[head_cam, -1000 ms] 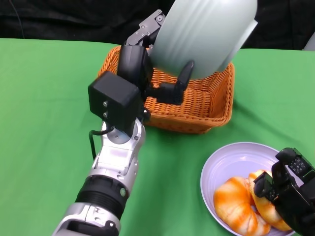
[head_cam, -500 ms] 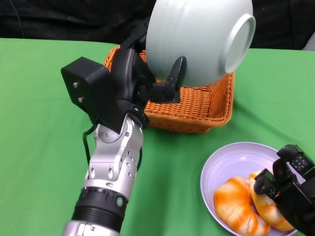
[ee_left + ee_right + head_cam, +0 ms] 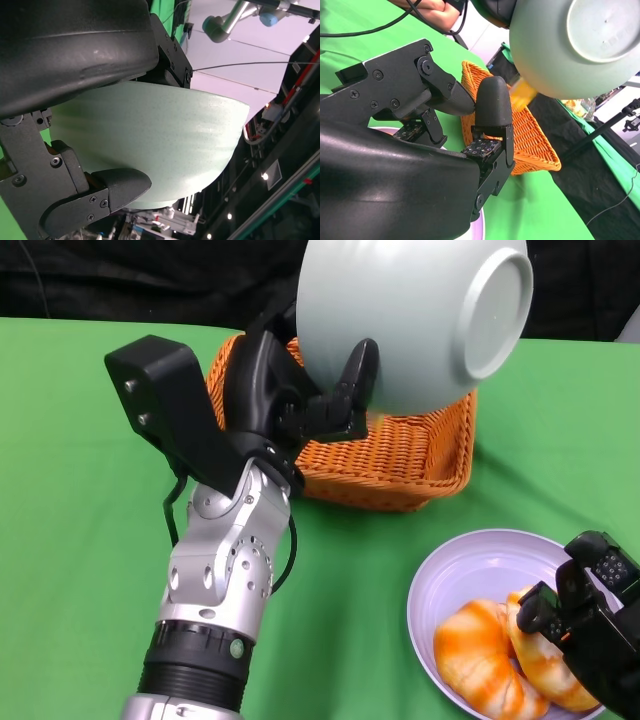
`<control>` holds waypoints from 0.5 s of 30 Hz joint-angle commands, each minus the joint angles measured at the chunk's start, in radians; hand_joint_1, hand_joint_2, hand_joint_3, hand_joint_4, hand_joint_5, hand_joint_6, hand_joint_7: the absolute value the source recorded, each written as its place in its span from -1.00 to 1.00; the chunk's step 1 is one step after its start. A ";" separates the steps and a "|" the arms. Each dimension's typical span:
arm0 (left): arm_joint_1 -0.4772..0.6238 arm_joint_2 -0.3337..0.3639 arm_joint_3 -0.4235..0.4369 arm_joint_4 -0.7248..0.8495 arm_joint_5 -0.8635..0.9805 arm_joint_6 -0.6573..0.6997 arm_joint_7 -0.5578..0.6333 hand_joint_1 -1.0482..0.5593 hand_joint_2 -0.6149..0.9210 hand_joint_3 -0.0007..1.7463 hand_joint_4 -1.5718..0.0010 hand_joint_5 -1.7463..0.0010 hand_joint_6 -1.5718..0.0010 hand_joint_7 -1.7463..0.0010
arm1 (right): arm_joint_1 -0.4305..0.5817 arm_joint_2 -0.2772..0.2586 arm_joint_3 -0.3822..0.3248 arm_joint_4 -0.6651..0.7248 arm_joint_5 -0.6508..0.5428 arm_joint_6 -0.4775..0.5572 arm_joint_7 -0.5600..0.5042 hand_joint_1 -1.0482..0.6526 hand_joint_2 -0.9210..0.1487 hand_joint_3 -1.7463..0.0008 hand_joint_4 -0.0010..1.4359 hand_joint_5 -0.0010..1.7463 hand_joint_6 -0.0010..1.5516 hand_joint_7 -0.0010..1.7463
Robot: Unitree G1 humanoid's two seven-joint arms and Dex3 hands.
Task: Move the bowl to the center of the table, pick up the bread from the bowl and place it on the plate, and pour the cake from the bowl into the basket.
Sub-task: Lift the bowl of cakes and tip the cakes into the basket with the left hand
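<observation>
My left hand (image 3: pixel 290 400) grips the pale green bowl (image 3: pixel 410 320) by its rim and holds it tipped on its side above the orange wicker basket (image 3: pixel 400 465), base turned towards the camera. The bowl (image 3: pixel 150 135) fills the left wrist view. In the right wrist view a blurred yellow-orange shape (image 3: pixel 525 92), maybe the cake, shows between the bowl (image 3: pixel 570 45) and the basket (image 3: pixel 520 130). Two glazed bread pieces (image 3: pixel 485 660) lie on the lilac plate (image 3: pixel 470 560). My right hand (image 3: pixel 590 630) sits at the plate's near right edge beside the bread, fingers nearly shut, holding nothing.
A green cloth (image 3: pixel 90 490) covers the table. The basket stands at the back centre near the dark far edge. The plate lies at the front right. My left forearm (image 3: pixel 215 590) crosses the front centre.
My left wrist has rolled further, tipping the bowl so its base now faces the camera. The right hand has barely moved.
</observation>
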 commanded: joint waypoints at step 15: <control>0.003 -0.076 0.094 -0.148 -0.216 0.280 0.172 0.15 0.38 0.79 -0.19 -1.00 -0.01 -1.00 | 0.013 -0.016 -0.013 -0.063 0.051 0.040 -0.044 0.04 -0.57 -0.20 0.19 1.00 -0.20 1.00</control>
